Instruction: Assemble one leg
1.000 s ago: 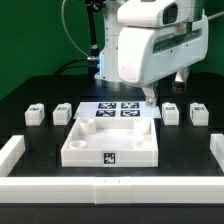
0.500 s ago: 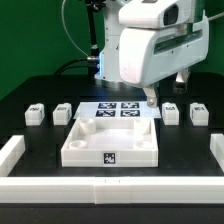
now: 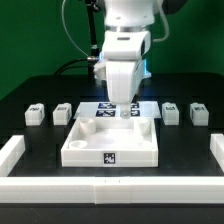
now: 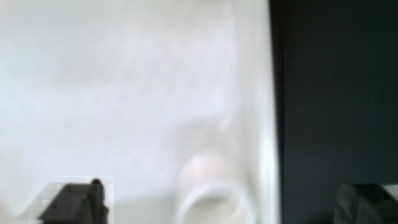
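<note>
With its jaws spread wide and empty above the tray's [image 3: 75, 150] far rim at mid-worktop, the gripper [image 3: 125, 110] should probably descend there to grip or push the tray.

The bench [image 3: 30, 92] has a black, matt top with no gleam on it. The tray [image 3: 80, 155] at the frame's centre looks like smooth white plastic with a faint satin finish. The legs [image 3: 62, 113] and the rails [image 3: 12, 152] toward the lower edges look like the same plain white plastic. The arm's casing [image 3: 122, 65], upper centre, is glossy white and moulded. The marker board [image 3: 90, 110] is flat matt white, printed black. In the wrist view a smooth white surface [image 4: 125, 100] shows a soft sheen; which thing it is I cannot tell. The pincer [image 4: 221, 203] has dull black fingers [image 4: 71, 203].
</note>
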Available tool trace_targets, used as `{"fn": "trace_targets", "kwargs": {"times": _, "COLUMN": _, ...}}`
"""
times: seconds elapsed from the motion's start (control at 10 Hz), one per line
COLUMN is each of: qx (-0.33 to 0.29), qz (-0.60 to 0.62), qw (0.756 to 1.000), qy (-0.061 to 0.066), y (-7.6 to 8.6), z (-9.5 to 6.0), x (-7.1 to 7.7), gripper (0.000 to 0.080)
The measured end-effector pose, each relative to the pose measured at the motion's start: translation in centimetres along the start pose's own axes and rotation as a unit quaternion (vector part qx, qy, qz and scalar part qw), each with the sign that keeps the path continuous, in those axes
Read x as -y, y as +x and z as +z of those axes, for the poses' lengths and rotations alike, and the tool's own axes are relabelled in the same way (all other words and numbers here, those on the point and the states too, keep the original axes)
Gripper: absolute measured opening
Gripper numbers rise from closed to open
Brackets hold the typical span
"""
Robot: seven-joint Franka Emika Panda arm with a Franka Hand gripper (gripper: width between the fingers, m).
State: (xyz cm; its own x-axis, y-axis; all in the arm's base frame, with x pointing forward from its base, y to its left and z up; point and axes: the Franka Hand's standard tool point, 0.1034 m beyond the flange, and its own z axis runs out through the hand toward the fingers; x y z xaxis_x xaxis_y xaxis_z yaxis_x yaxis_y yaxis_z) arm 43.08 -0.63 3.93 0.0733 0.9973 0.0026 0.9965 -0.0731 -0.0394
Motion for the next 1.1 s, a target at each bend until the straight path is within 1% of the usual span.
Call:
{"fn": "trace_targets", "kwargs": {"times": 0.1, "qx": -0.004, "qz": -0.029, "qw": 1.0, "qy": -0.002, "y": -0.3, "z": 1.3, "x": 0.7, "gripper": 0.065}}
{"fn": "trace_targets", "kwargs": {"times": 0.2, "qx": -0.007, "qz": -0.019, "qw": 1.0, "qy": 0.0, "y": -0.3, "z": 2.4, "x": 1.0, "gripper": 0.065}}
{"fn": "trace_targets", "kwargs": {"times": 0.3, "qx": -0.009, "qz": -0.016, "qw": 1.0, "qy": 0.001, "y": -0.6, "z": 3.1, "x": 0.8, "gripper": 0.065}}
{"fn": "trace_targets", "kwargs": {"times": 0.4, "qx": -0.009, "qz": -0.013, "qw": 1.0, "qy": 0.001, "y": -0.8, "z": 3.3, "x": 0.5, "gripper": 0.065}}
{"fn": "trace_targets", "kwargs": {"times": 0.5, "qx": -0.009, "qz": -0.012, "qw": 1.0, "qy": 0.001, "y": -0.8, "z": 3.3, "x": 0.5, "gripper": 0.065}}
{"fn": "trace_targets", "kwargs": {"times": 0.8, "qx": -0.009, "qz": -0.012, "qw": 1.0, "qy": 0.002, "y": -0.8, "z": 3.4, "x": 0.6, "gripper": 0.0249}}
{"fn": "trace_targets", "kwargs": {"times": 0.9, "qx": -0.009, "qz": -0.012, "qw": 1.0, "qy": 0.002, "y": -0.8, "z": 3.4, "x": 0.6, "gripper": 0.0249}}
{"fn": "trace_targets", "kwargs": {"times": 1.0, "qx": -0.009, "qz": -0.012, "qw": 1.0, "qy": 0.001, "y": -0.8, "z": 3.4, "x": 0.6, "gripper": 0.0073}}
{"fn": "trace_targets", "kwargs": {"times": 1.1, "qx": -0.009, "qz": -0.012, "qw": 1.0, "qy": -0.001, "y": -0.8, "z": 3.3, "x": 0.5, "gripper": 0.0059}}
